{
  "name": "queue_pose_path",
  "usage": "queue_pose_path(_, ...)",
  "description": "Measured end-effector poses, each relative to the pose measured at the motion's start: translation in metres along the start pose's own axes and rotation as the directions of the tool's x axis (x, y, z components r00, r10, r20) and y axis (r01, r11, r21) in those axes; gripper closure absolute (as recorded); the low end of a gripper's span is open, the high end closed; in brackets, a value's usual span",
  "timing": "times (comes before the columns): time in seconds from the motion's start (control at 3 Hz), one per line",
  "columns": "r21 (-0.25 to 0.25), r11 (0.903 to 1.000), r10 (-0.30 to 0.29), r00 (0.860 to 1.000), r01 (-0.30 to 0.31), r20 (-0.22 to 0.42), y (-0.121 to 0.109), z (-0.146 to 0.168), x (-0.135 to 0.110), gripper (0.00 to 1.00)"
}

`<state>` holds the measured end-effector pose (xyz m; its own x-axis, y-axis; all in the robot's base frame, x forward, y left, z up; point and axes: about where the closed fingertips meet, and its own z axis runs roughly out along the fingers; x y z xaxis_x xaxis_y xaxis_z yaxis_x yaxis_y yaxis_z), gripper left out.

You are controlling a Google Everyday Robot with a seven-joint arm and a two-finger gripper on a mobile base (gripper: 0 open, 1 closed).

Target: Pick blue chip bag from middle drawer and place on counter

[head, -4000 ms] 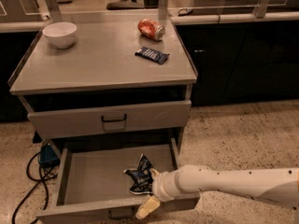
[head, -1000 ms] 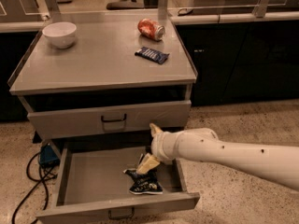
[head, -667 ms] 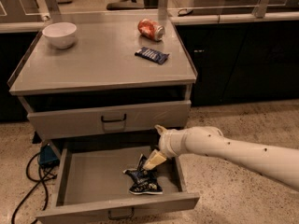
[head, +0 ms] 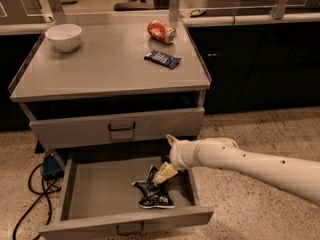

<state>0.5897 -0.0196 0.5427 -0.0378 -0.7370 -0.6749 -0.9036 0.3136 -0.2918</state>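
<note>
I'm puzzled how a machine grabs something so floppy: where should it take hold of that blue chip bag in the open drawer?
Probably the crumpled upper edge of the blue chip bag, which sticks up off the floor of the open drawer. Come from above: the drawer's walls block the sides. The gripper hangs just above the bag's top right.

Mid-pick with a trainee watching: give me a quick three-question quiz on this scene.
1. How many things rest on the counter?
2. The pincer is: A) resting on the counter; B) low in the open drawer, at the blue chip bag; C) raised high above the counter.
3. True or false: the bag is out of the drawer.
Key: 1 three: white bowl, red soda can, blue bar wrapper; 2 B; 3 false.
</note>
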Motion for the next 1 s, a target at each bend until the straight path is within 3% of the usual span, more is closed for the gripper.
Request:
queue_pose_path(0.33, -0.053, 0.9967, 0.063, 0.998, -0.062, 0.010, 0.026, 0.023, 0.031, 0.00)
queue_pose_path(0.67, -0.155, 0.9678, 0.200, 0.980, -0.199, -0.004, 0.077, 0.055, 0.092, 0.00)
queue_pose_path(1.0, -0.182, 0.9581, 0.224, 0.975, -0.221, -0.005, 0.093, 0.066, 0.099, 0.00)
